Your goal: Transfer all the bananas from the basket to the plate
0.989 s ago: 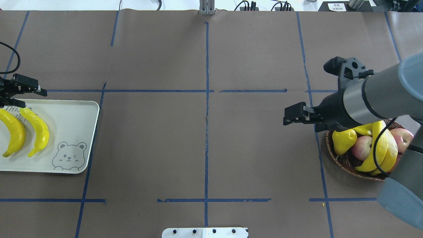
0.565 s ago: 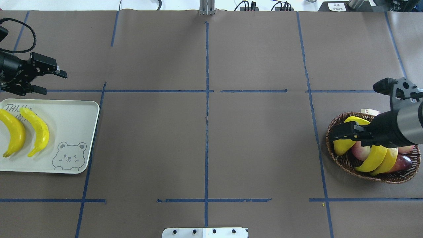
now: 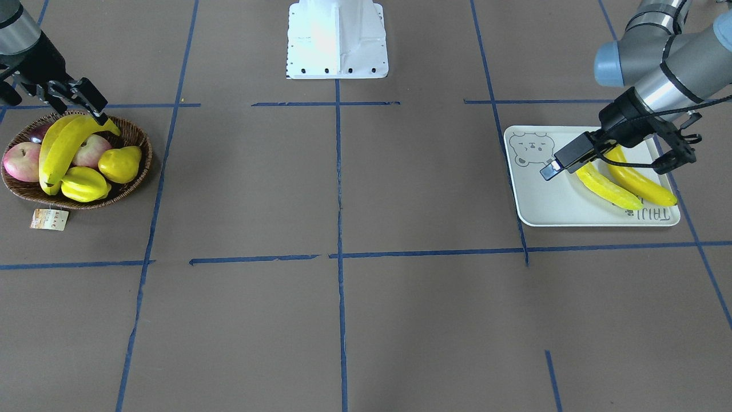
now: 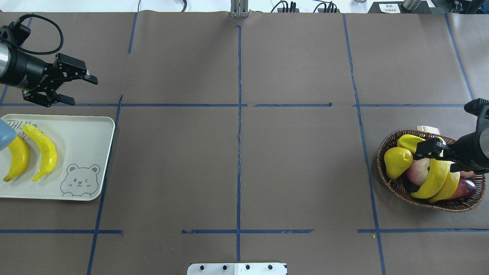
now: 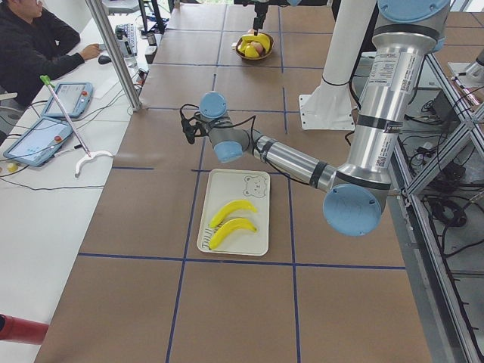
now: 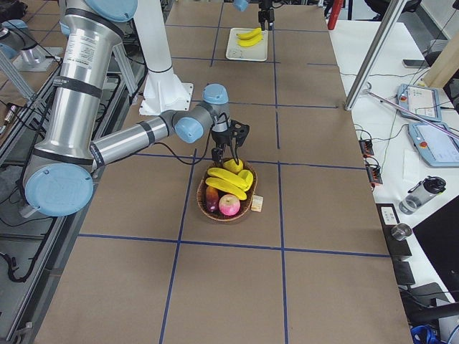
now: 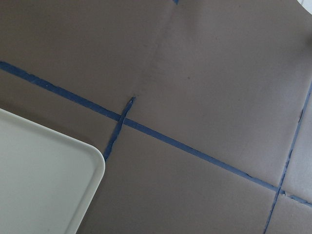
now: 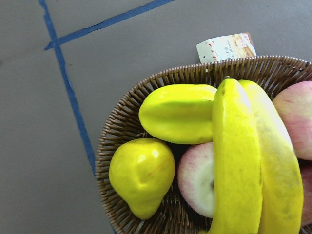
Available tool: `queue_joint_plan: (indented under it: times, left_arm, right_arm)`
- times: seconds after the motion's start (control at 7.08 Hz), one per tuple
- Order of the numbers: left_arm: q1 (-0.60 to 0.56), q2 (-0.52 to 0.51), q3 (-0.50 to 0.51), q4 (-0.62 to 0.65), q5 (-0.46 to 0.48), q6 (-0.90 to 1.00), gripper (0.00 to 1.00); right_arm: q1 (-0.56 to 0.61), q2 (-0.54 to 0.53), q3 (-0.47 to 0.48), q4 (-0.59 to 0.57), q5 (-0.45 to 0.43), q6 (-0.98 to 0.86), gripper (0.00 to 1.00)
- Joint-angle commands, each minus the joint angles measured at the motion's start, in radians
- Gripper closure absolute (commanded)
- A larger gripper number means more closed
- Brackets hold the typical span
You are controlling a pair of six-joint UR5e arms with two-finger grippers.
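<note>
Two bananas (image 4: pixel 431 179) lie across the other fruit in the brown wicker basket (image 4: pixel 380 165) at the right. My right gripper (image 4: pixel 433 160) hangs open just over their far ends, with nothing between its fingers. The right wrist view looks straight down on those bananas (image 8: pixel 239 165) and the basket's rim (image 8: pixel 161 83). Two more bananas (image 4: pixel 44 152) lie side by side on the pale plate (image 4: pixel 84 137) with the bear drawing at the left. My left gripper (image 4: pixel 82 91) is open and empty, beyond the plate's far edge.
In the basket there are also a yellow pear (image 4: pixel 397 162), a starfruit (image 4: pixel 408 142) and apples (image 4: pixel 418 172); a paper tag (image 4: pixel 426 130) lies by its far rim. Blue tape lines cross the brown table. A person sits at a side desk (image 5: pixel 38 45).
My right gripper drew back to the right and came down over the basket's bananas. My left gripper left the plate's far edge and moved up and toward the table's middle.
</note>
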Motion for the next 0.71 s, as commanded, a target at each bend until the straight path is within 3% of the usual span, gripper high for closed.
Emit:
queue_joint_plan:
  times: [0.0, 0.56]
  left_arm:
    - [0.002, -0.01, -0.004, 0.001, 0.003, -0.01, 0.0]
    - [0.002, -0.007, -0.012, -0.001, 0.003, -0.01, 0.0]
  right_arm:
    - [0.002, 0.001, -0.052, 0.001, -0.025, 0.01, 0.01]
    - [-0.054, 0.001, -0.085, 0.001, -0.025, 0.006, 0.0]
